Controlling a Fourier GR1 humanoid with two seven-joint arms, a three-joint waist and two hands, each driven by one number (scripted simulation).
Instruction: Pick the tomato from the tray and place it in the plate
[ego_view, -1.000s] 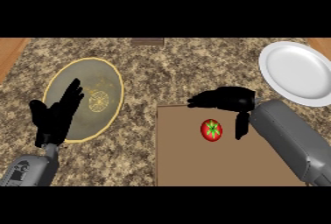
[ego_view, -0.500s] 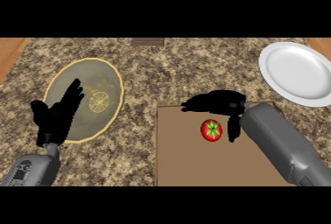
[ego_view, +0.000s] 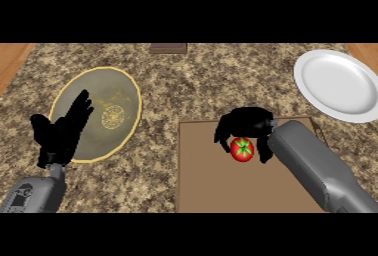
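The tomato (ego_view: 242, 149) lies on the brown tray (ego_view: 221, 190), in the tray's upper half and a little left of its middle. The right hand (ego_view: 247, 122) sits just above the tomato, at the tray's top edge, its fingers curled downward on either side of the fruit; they reach the tomato's top, but whether they grip it cannot be told. The white plate (ego_view: 336, 85) lies up and to the right of the tray, well apart from the tomato. Left of the tray, the left hand (ego_view: 63, 132) rests open, fingers straight and pointing up, over the edge of a round olive platter (ego_view: 111, 107) with a gold rim.
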